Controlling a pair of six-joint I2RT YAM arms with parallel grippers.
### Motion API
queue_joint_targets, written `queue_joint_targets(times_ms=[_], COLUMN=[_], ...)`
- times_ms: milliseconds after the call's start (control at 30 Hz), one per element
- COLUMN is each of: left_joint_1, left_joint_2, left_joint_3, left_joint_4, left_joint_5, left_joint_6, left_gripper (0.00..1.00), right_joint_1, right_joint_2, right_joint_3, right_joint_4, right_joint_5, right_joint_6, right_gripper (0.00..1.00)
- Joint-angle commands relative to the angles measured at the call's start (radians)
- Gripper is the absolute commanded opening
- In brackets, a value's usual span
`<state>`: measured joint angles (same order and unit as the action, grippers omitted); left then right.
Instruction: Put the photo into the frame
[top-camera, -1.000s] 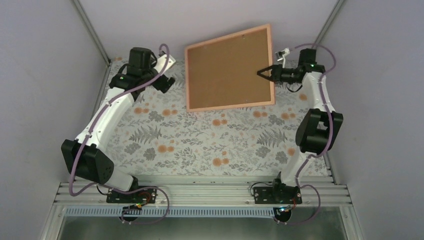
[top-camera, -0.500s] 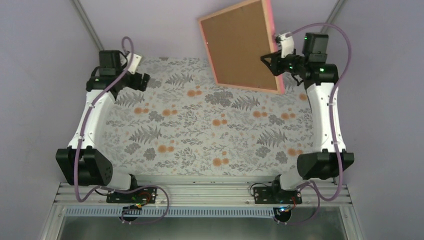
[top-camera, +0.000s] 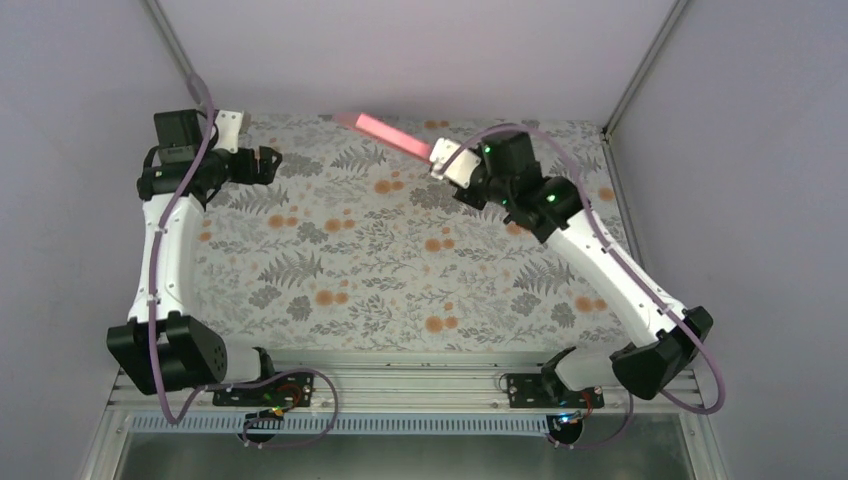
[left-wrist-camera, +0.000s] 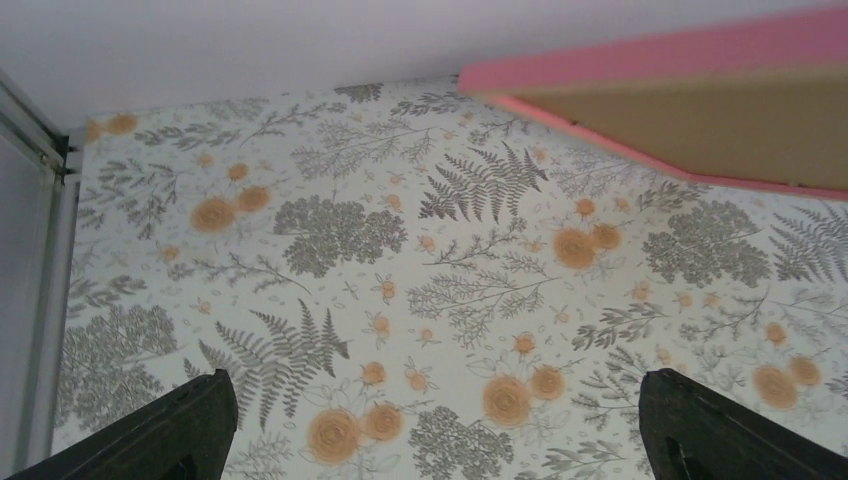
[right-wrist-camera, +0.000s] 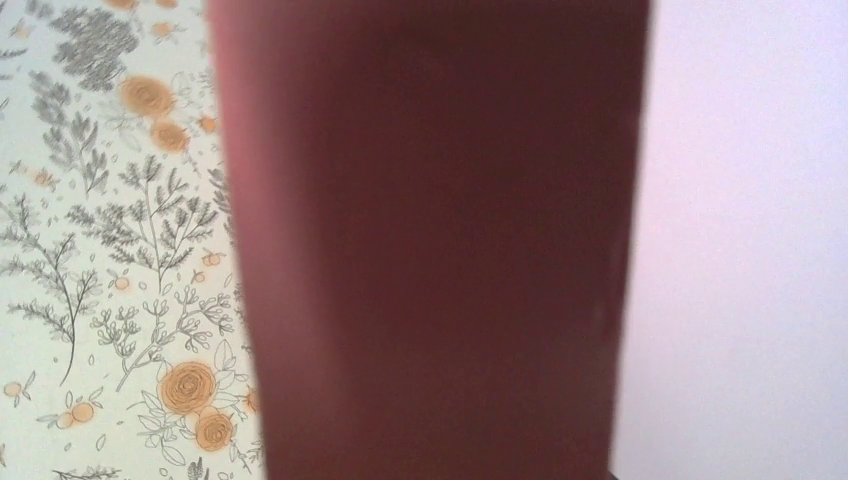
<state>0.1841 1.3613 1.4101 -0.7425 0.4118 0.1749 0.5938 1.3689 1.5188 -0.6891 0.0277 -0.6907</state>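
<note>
Progress: late, by my reading. The sunset photo shows in none of my three views, so I can't say where it lies or whether it is already seated in the frame. The large thin-edged pink rectangular picture frame (top-camera: 385, 130) is off the table, up over the far middle and turned edge-on to the overhead camera, so it reads as a thin pink strip. From the left wrist I see its pink rim and a plain brown backing board (left-wrist-camera: 720, 125) on the underside. The front face is hidden.

Left to do, as I judge it: get the frame down flat, face up, and the print in it if it isn't already.

Right arm reaches long and diagonal from its base toward the far centre. The right gripper (top-camera: 434, 153) sits at the strip's near end, fingers hidden behind the wrist camera mount. Nothing else bears the frame, so I take it as clamped there. Its own camera is filled by a dark red blur.

Left arm is folded up along the left side. The left gripper (top-camera: 268, 160) is spread wide and empty above the floral table cover (top-camera: 380, 270) — well apart from the frame.
</note>
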Motion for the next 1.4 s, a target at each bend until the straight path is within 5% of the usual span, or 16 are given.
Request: queue_joint_targets(times_ms=[0,300,767,1100,1367], left_joint_1=[0.028,0.06,0.069,0.068,0.068], left_joint_2=[-0.076,-0.145,-0.111,-0.076,-0.079], left_joint_3=[-0.056,-0.118,-0.116,-0.168,-0.259], left_joint_4=[0.008,0.006,0.006,0.011,0.039], left_joint_5=[0.064,0.07,0.101,0.111,0.142], left_joint_6=[-0.06,-0.062,-0.027,0.011,0.021], left_gripper=[1.0,1.0,1.0,1.0,1.0], right_joint_1=[0.093,0.331,0.491,0.528,0.544], right_joint_2=[-0.091,-0.121,-0.115,0.096,0.174], right_joint_3=[-0.083,-0.409,-0.814,-0.869,-0.835], right_joint_4=[0.326,0.427,0.7,0.828,0.696], right_joint_5=[0.192,0.391,0.376,0.354,0.195], right_joint_6=[-0.113,-0.169,-0.14,-0.064,0.051], right_gripper=[0.03,0.04,0.4,0.61,0.87])
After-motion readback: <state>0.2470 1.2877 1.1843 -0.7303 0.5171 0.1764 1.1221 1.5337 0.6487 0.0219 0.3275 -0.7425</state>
